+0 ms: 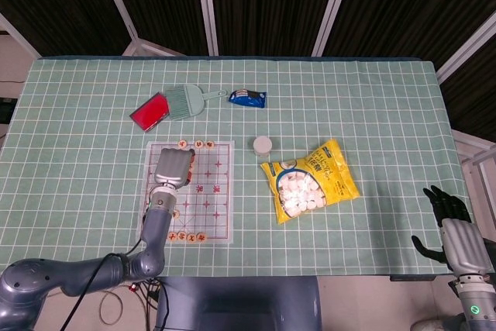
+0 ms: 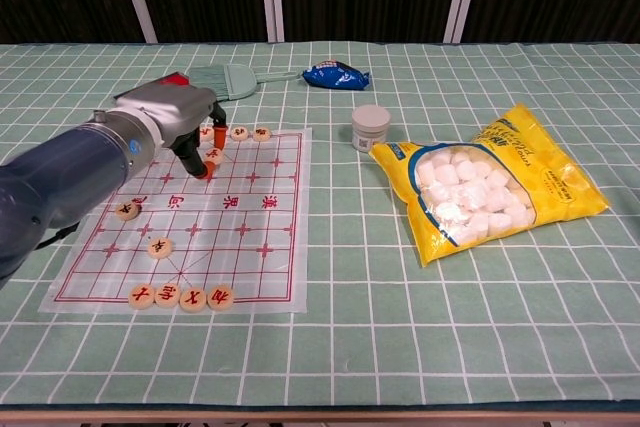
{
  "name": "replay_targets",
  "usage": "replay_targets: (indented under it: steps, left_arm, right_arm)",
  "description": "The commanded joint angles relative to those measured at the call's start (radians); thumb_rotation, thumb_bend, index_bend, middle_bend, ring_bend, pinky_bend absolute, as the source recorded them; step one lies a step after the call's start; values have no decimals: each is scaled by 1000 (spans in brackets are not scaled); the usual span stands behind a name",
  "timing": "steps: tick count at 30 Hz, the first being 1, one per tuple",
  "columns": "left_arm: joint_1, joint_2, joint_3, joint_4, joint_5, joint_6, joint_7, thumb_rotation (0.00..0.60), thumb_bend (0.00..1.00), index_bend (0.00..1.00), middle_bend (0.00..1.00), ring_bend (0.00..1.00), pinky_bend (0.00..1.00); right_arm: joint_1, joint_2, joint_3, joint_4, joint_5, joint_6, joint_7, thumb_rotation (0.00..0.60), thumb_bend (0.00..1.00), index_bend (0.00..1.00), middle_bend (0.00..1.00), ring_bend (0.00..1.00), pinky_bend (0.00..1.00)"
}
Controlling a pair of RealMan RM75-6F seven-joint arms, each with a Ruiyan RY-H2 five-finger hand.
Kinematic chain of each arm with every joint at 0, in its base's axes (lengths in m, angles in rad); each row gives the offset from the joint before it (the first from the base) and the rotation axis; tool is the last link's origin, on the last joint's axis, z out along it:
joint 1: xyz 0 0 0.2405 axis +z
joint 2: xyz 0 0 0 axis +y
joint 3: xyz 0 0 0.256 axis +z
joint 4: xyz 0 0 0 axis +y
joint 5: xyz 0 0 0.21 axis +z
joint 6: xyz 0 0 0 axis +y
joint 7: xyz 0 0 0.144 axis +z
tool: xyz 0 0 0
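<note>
A paper Chinese chess board point(image 1: 221, 191) point(image 2: 270, 247) lies at the front left of the table. My left hand point(image 1: 171, 168) point(image 2: 180, 117) hangs over its far left part with fingers point(image 2: 200, 159) pointing down onto the sheet. The fingertips are against a round wooden piece point(image 2: 213, 155); I cannot tell whether they pinch it. Other pieces lie along the far edge point(image 2: 250, 133), in a near row point(image 2: 180, 296) and singly point(image 2: 160, 247). My right hand point(image 1: 449, 218) is over the table's right front corner, fingers apart, holding nothing.
A yellow marshmallow bag point(image 1: 310, 181) point(image 2: 490, 187) lies right of the board, with a small white jar point(image 1: 263, 145) point(image 2: 370, 127) behind it. Further back are a blue packet point(image 1: 247, 98) point(image 2: 336, 75), a green brush point(image 1: 184, 101) and a flat red item point(image 1: 149, 112).
</note>
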Motion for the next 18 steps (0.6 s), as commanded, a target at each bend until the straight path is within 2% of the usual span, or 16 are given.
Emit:
replay_targets:
  steps: [1,18]
  left_arm:
    - [-5,-1,-3,6,-2,-3,1,600,331,468,1000,940,1000]
    - [-38,-56,-2,121,-17,-55,-5,600,331,463,1000,940,1000]
  right_arm:
    - [0,0,0,0,1,0,0,600,339,0,0,0,0]
    - [2,-2,4,3,11,-5,-5,600,338,0,0,0,0]
